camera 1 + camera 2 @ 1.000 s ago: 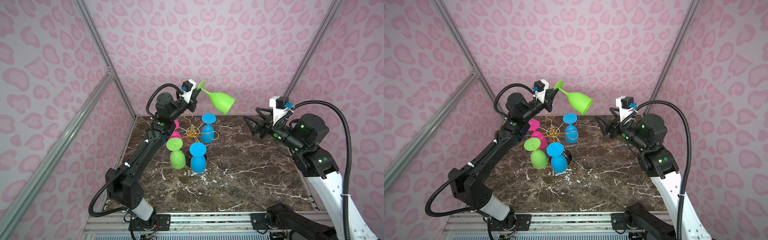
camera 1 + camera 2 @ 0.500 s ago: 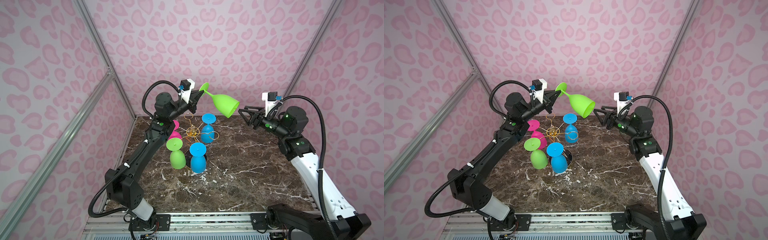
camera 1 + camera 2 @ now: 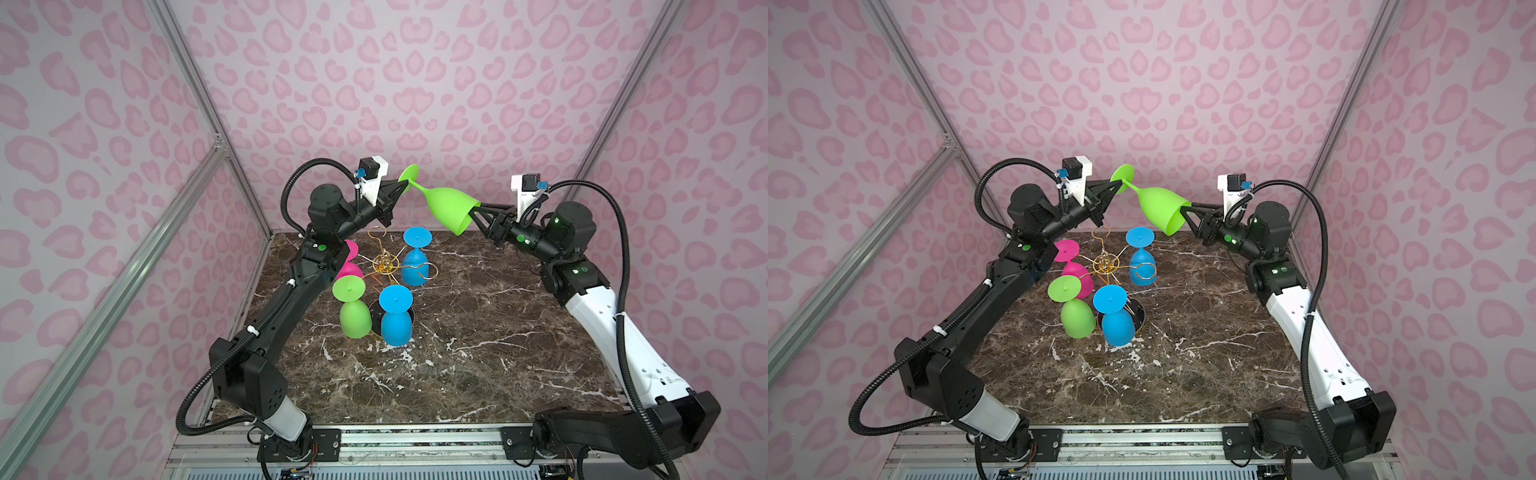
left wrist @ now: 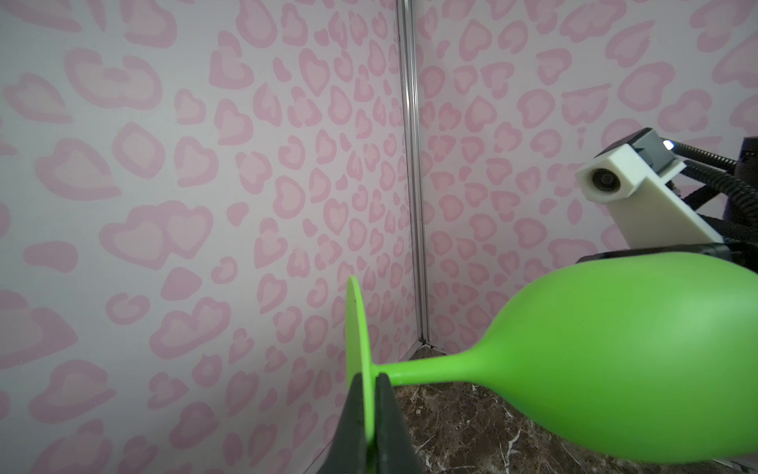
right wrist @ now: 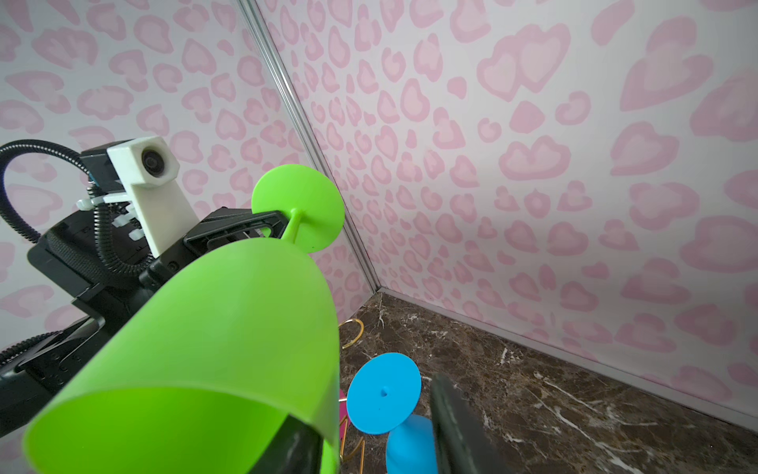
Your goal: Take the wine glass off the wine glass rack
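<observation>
Left wrist view: left gripper (image 4: 371, 410) is pinching the green wine glass (image 4: 615, 369) by its foot; right gripper (image 3: 475, 209) is straddling its rim, partly open, and the marble table top is below both.

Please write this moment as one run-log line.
glass: in air, off rack | left gripper: shut on glass foot | right gripper: open, one finger inside bowl rim

The left claw (image 3: 397, 188) pinches the foot of a lime-green plastic wine glass (image 3: 449, 205), tilted midair off the thin gold wire rack (image 3: 384, 262); the right claw (image 3: 473, 214) sits at its rim.
</observation>
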Controlling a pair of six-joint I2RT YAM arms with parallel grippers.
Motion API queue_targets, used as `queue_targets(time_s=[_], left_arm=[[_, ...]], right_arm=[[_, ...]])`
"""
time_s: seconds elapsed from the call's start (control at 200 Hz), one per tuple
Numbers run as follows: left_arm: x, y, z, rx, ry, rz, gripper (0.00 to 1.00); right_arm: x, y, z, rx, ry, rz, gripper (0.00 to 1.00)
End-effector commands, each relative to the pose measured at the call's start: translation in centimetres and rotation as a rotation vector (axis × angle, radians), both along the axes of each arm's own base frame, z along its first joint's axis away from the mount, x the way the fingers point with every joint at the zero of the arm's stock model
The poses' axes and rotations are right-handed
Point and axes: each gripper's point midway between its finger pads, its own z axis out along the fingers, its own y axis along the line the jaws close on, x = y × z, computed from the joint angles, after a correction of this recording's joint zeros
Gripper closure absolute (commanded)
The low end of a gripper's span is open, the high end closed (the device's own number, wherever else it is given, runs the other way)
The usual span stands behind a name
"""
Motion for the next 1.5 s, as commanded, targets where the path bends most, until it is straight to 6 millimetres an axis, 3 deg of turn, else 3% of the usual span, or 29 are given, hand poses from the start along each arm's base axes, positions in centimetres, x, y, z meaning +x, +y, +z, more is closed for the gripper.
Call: queue_targets(time_s=[0.0,0.43,0.585,0.86,0.875,1.015,1.145,1.46,1.495], left_arm=[[-0.5,0.0,1.6,-0.029,-0.040,-0.014,0.97],[0.5,0.1,1.6,-0.051,-0.017,0.000,0.97],[1.1,0.5,1.5,-0.061,-0.008,0.037,0.95],[1.0,1.7,1.6,-0.055,-0.026,0.107,0.52],[1.0,1.8,1.6,-0.054,-0.027,0.116,0.49],[1.3,3.9,1.7,-0.057,-0.037,0.216,0.36],[0.9,6.5,2.4,-0.076,-0.045,0.291,0.29],[-1.9,14.3,3.1,-0.121,-0.061,0.508,0.24],[-1.9,15.2,2.0,-0.111,-0.043,0.542,0.23]], right_arm=[[0.4,0.2,1.3,0.019,-0.059,-0.009,0.67],[0.7,1.5,1.9,0.050,-0.065,0.029,1.00],[0.4,1.8,2.5,0.066,-0.064,0.041,1.00],[0.1,0.9,3.9,0.048,-0.058,-0.010,1.00],[-0.3,0.6,5.2,0.052,-0.087,-0.016,1.00],[-0.5,-2.1,6.7,0.004,-0.110,-0.118,1.00],[0.9,-5.2,6.9,-0.054,-0.062,-0.230,1.00],[5.0,-7.1,3.2,-0.295,0.179,-0.342,1.00],[5.5,-7.2,2.8,-0.306,0.197,-0.350,1.00]])
